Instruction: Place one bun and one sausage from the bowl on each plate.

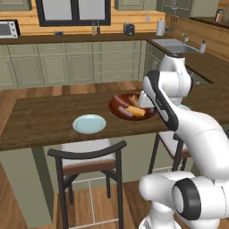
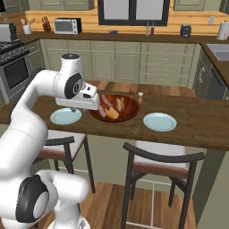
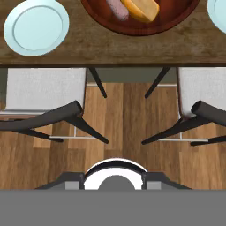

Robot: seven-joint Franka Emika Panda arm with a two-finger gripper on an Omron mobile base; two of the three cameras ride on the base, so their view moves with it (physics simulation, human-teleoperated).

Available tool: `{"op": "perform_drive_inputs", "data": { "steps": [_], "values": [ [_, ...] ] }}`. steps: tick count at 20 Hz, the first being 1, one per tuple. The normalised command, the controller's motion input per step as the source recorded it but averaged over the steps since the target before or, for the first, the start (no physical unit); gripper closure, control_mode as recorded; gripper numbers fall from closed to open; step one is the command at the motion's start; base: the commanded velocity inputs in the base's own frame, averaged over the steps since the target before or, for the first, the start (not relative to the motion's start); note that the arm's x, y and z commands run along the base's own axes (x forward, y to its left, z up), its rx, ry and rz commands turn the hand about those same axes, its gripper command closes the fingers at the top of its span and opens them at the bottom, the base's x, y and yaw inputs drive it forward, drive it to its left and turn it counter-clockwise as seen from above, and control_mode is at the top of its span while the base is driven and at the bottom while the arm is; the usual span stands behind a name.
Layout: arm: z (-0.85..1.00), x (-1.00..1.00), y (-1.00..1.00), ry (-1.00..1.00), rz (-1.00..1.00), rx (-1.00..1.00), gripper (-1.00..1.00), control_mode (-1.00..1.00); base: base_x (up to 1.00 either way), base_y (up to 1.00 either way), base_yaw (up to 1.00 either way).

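Wood floor [image 3: 123,114], sage cabinets [image 2: 116,62], dark stools [image 1: 89,161], window [image 1: 74,11]

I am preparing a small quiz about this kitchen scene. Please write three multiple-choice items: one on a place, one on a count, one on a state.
1. Where does the wooden bowl stand?
A. between the two plates
B. on a stool
C. beside the sink

2. How many pale blue plates lie on the counter?
A. one
B. two
C. four

3. What lies on the plates?
A. a bun each
B. a sausage each
C. nothing

Key: 1 A, a plate lies on each side of it; 2 B, the right base view shows both; 3 C, buns and sausages are all in the bowl.
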Motion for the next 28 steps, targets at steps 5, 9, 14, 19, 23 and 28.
{"op": "perform_drive_inputs", "data": {
  "steps": [5, 9, 14, 19, 23, 28],
  "values": [
    [0.0, 0.0, 0.0, 0.0, 0.0, 0.0, -1.0, 1.0, 0.26, -0.03, 0.02],
    [0.0, 0.0, 0.0, 0.0, 0.0, 0.0, -1.0, 1.0, 0.54, -0.38, 0.09],
    [0.0, 0.0, 0.0, 0.0, 0.0, 0.0, -1.0, 1.0, 0.52, -0.47, 0.13],
    [0.0, 0.13, -0.01, 0.0, 0.01, 0.0, -1.0, -1.0, 0.58, -0.12, 0.06],
    [0.0, 0.8, -0.01, 0.0, 0.05, 0.0, -1.0, -1.0, 0.0, 0.0, 0.0],
    [-0.13, 0.73, -0.19, -0.01, 0.14, 0.02, -1.0, -1.0, 0.0, 0.0, 0.0]
  ]
}}
